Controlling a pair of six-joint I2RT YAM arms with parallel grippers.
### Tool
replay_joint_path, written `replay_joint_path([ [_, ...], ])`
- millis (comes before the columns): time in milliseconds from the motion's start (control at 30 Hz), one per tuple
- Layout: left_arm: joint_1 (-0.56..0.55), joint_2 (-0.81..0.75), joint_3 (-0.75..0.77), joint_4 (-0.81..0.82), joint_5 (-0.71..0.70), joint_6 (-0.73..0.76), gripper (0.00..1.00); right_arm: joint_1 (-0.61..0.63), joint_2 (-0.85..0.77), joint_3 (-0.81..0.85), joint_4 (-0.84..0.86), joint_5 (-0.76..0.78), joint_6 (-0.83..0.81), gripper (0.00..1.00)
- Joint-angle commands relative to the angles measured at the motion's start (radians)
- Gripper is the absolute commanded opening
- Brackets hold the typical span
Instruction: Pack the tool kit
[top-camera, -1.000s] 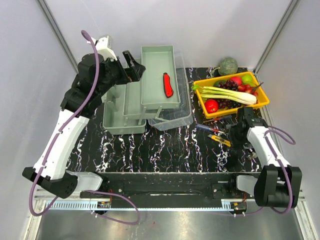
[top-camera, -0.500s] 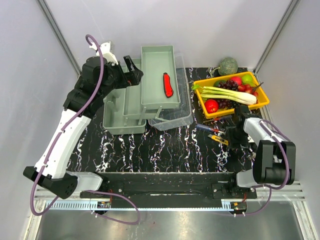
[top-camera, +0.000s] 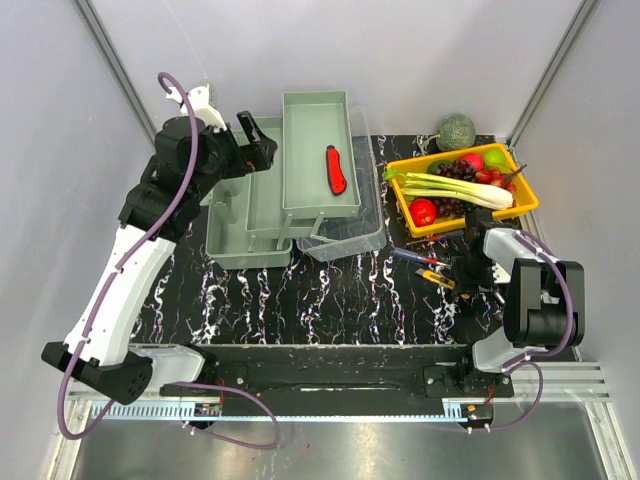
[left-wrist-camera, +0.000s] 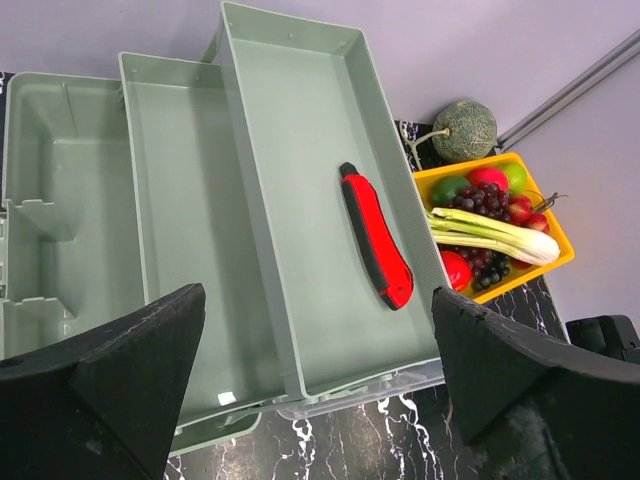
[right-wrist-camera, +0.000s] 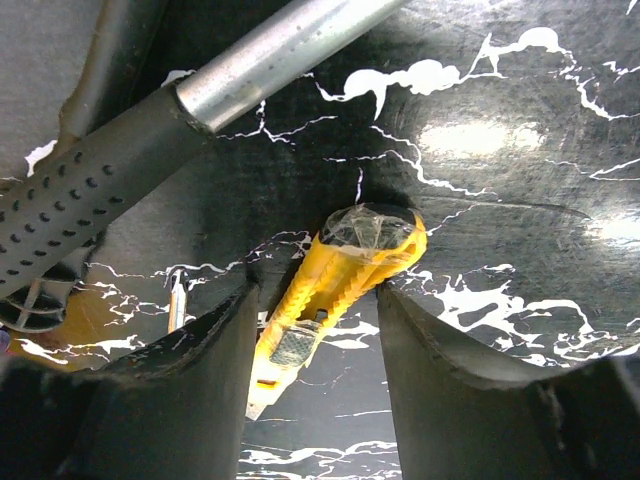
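Right gripper, pointed down, straddles the yellow utility knife, apparently unclamped.

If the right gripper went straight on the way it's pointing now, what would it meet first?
Most likely the yellow utility knife, lying on the black marbled table; the right gripper straddles it with open jaws, though depth is unclear.

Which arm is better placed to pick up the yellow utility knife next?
Right. The right gripper straddles the yellow utility knife on the table, jaws either side. The left gripper hovers open over the toolbox trays, well away from it.
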Motion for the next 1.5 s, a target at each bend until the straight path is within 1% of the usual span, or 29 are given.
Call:
replay_joint_path([
  [0,0.012,-0.037,-0.012,0.032,-0.033,0.009,0.99,-0.006,0.038,0.018,0.002,0.019,0.007,0.55],
  [33,0.012,-0.040,-0.014,0.032,-0.034,0.009,0.99,-0.006,0.043,0.019,0.002,0.019,0.004,0.52],
  [100,0.013,-0.043,-0.015,0.032,-0.033,0.008,0.99,-0.006,0.051,0.022,0.006,0.019,-0.016,0.41],
  [133,0.015,-0.045,-0.017,0.032,-0.031,0.008,0.99,-0.006,0.052,0.025,0.008,0.021,-0.030,0.34],
  [200,0.015,-0.046,-0.018,0.032,-0.025,0.008,0.99,-0.006,0.046,0.027,0.008,0.024,-0.050,0.17],
  [233,0.015,-0.046,-0.018,0.032,-0.019,0.008,0.99,-0.006,0.040,0.028,0.009,0.024,-0.062,0.12],
  [333,0.015,-0.045,-0.015,0.034,0.010,0.008,0.99,-0.006,0.011,0.028,0.006,0.019,-0.097,0.00],
  [500,0.016,-0.037,-0.012,0.049,0.089,0.012,0.99,-0.006,-0.099,0.030,-0.020,0.031,-0.137,0.00],
  [633,0.016,-0.025,-0.015,0.083,0.255,0.023,0.99,-0.006,-0.254,0.035,-0.069,0.036,-0.156,0.00],
  [733,0.004,-0.014,-0.032,0.146,0.420,0.035,0.99,-0.006,-0.377,0.042,-0.075,-0.005,-0.199,0.00],
  [800,-0.034,-0.001,-0.040,0.172,0.474,0.051,0.99,-0.006,-0.448,0.061,-0.083,-0.042,-0.229,0.00],
  [900,-0.126,0.030,-0.026,0.184,0.498,0.106,0.99,-0.004,-0.538,0.113,-0.075,-0.087,-0.294,0.00],
  [1000,-0.200,0.091,-0.005,0.210,0.567,0.117,0.99,-0.003,-0.597,0.171,-0.003,-0.160,-0.372,0.00],
  [1067,-0.253,0.140,0.020,0.221,0.587,0.120,0.99,0.000,-0.617,0.217,0.060,-0.250,-0.432,0.00],
  [1167,-0.327,0.211,0.070,0.220,0.576,0.124,0.99,0.017,-0.623,0.284,0.144,-0.349,-0.484,0.00],
  [1300,-0.387,0.298,0.150,0.197,0.564,0.147,0.99,0.054,-0.615,0.357,0.259,-0.479,-0.515,0.00],
  [1367,-0.402,0.323,0.190,0.174,0.538,0.170,0.99,0.075,-0.605,0.384,0.299,-0.499,-0.525,0.00],
  [1400,-0.404,0.328,0.205,0.164,0.524,0.176,0.99,0.127,-0.591,0.406,0.310,-0.495,-0.538,0.00],
  [1433,-0.404,0.328,0.218,0.154,0.494,0.180,0.99,0.156,-0.571,0.425,0.319,-0.486,-0.547,0.00],
  [1467,-0.402,0.323,0.224,0.140,0.430,0.183,0.99,0.192,-0.546,0.450,0.333,-0.478,-0.561,0.00],
])
